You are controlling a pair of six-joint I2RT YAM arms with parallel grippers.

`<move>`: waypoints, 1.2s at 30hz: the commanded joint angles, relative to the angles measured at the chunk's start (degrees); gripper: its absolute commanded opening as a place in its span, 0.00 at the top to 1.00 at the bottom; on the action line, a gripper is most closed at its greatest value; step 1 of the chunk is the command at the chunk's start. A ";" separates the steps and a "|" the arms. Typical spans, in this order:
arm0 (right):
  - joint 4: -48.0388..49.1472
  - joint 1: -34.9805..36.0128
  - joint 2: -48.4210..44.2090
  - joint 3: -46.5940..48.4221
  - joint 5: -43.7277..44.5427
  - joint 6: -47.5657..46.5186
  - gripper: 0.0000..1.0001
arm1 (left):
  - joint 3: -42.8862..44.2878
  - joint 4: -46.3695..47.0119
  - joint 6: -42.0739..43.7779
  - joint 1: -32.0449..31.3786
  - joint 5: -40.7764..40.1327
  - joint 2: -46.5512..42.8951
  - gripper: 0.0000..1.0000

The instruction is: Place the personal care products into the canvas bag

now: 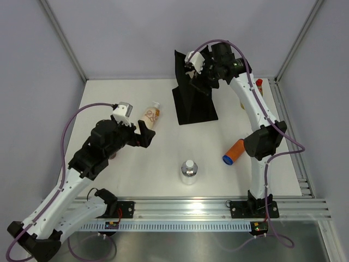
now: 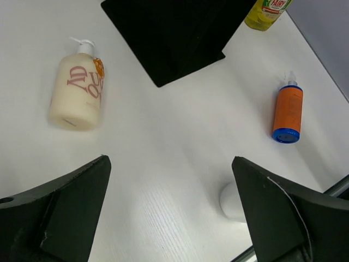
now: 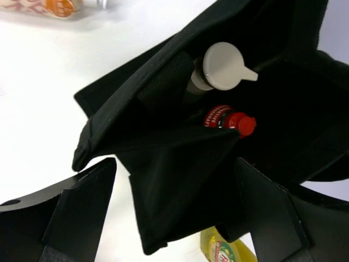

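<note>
Two bottles are inside the black canvas bag (image 3: 163, 180) — one with a pale round cap (image 3: 221, 68) and a red one (image 3: 226, 120). My right fingers (image 3: 71, 218) hang wide open over the bag's mouth and hold nothing. My left fingers (image 2: 60, 213) are wide open too, high over the desk (image 2: 163, 164), with nothing between them. The cream pump bottle (image 2: 76, 90) lies on its side just ahead of them, near the bag. The orange bottle with the blue cap (image 2: 287, 112) lies by my right arm. The clear bottle with the white cap (image 1: 188, 170) stands near the front. The yellow-green bottle (image 2: 264, 12) is past the bag, on the far right.
</note>
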 commanded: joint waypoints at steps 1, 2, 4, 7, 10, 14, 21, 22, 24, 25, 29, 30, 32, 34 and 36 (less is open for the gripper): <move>3.33 0.06 -1.16 0.42 5.58 -2.73 0.03 | -2.10 0.06 -3.48 0.24 1.09 -3.24 0.01; 2.98 0.23 -0.99 -0.37 5.93 -3.43 0.04 | -2.98 -0.03 -3.66 0.24 1.18 -3.85 0.01; 1.75 0.41 0.32 -0.20 6.98 -5.19 0.09 | -3.51 -0.12 -4.27 0.24 1.27 -4.38 0.01; -0.62 0.23 1.65 0.77 8.30 -5.37 0.20 | -4.22 -0.03 -4.80 0.24 1.53 -5.09 0.01; -2.30 0.32 1.48 0.24 8.13 -4.85 0.33 | -4.31 -0.12 -4.98 0.24 2.14 -5.17 0.01; -5.89 0.32 -0.36 -0.55 2.35 -4.58 0.59 | -4.31 -0.56 -4.98 0.24 3.81 -5.35 0.01; -14.77 0.23 -10.11 -6.78 -13.92 -22.47 0.98 | -4.75 -1.18 -4.89 0.24 5.04 -6.49 0.01; -14.43 0.23 -12.65 -8.45 -14.37 -24.42 1.00 | -4.83 -1.18 -4.89 0.24 5.13 -6.49 0.01; -13.37 0.23 -13.73 -11.10 -14.11 -27.34 1.00 | -4.83 -1.09 -5.07 0.24 5.48 -6.76 0.01; -13.72 0.14 -13.21 -10.75 -13.32 -27.43 1.00 | -5.01 -1.09 -5.07 0.24 5.48 -6.93 0.01; -22.49 -0.73 -9.08 -2.51 -14.89 -29.26 1.00 | -5.45 -1.26 -5.07 0.24 5.48 -7.37 0.01; -22.95 -1.26 -8.98 -2.40 -15.68 -29.62 1.00 | -5.45 -1.44 -4.98 0.24 5.40 -7.46 0.01; -21.38 -1.44 -9.42 -3.97 -15.25 -28.93 0.95 | -5.62 -1.79 -4.63 0.15 5.13 -7.63 0.01; -18.06 -1.61 -10.39 -5.38 -15.34 -24.74 0.77 | -5.97 -1.53 -4.37 0.24 5.04 -7.72 0.01; -15.58 -1.88 -11.61 -4.77 -17.17 -19.98 0.54 | -5.98 -1.44 -4.28 0.24 4.96 -7.46 0.01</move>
